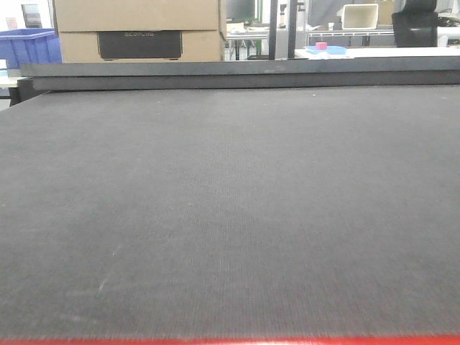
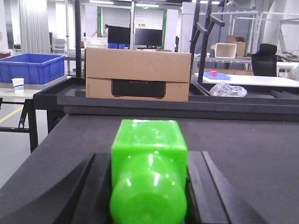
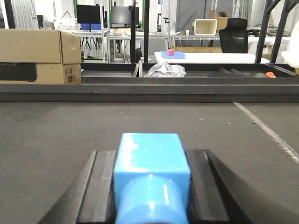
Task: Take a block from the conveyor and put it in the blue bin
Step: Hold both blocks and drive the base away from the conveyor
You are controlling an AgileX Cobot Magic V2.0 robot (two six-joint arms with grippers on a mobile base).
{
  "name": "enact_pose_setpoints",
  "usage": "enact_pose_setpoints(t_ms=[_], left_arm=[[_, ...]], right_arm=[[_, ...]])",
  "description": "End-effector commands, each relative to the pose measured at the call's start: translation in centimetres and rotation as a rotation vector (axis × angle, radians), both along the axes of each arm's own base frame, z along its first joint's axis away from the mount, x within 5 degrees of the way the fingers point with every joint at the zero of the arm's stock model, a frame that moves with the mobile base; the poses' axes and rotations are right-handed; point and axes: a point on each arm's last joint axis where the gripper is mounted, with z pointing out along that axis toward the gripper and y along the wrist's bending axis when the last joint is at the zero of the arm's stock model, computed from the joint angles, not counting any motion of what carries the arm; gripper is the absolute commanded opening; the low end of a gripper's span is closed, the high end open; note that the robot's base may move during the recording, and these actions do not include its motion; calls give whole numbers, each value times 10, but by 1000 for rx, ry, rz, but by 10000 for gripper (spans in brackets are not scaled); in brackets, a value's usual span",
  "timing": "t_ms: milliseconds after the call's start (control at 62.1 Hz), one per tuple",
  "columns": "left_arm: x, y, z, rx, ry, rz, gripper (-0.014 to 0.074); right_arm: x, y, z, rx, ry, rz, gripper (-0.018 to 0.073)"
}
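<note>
The conveyor point(image 1: 230, 215) is a wide dark grey woven belt with a raised dark rail point(image 1: 237, 74) at its far edge; no block or gripper shows in the front view. In the left wrist view my left gripper point(image 2: 148, 153) has glossy green fingertips and holds no block, low over the belt point(image 2: 243, 154). In the right wrist view my right gripper point(image 3: 152, 151) has glossy light blue fingertips and holds no block over the belt point(image 3: 56, 135). The blue bin point(image 1: 29, 44) stands beyond the belt at the far left, on a side table point(image 2: 30, 67).
A cardboard box point(image 1: 140, 29) stands behind the far rail, left of centre. A crumpled plastic bag point(image 2: 227, 89) lies behind the rail to the right. A white table with a blue tray point(image 1: 327, 49) is further back. A paper cup point(image 2: 17, 84) stands by the bin.
</note>
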Motion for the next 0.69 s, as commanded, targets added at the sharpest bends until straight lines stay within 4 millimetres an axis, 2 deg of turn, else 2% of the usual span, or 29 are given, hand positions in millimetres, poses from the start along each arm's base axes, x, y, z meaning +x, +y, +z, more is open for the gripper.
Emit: enact_pose_setpoints(t_ms=[0, 677], left_arm=[[-1, 0, 2, -7, -24, 0, -111], [-2, 0, 2, -7, -30, 0, -111]], right_arm=[[-1, 0, 2, -12, -28, -5, -162], [-1, 0, 2, -12, -28, -5, -162]])
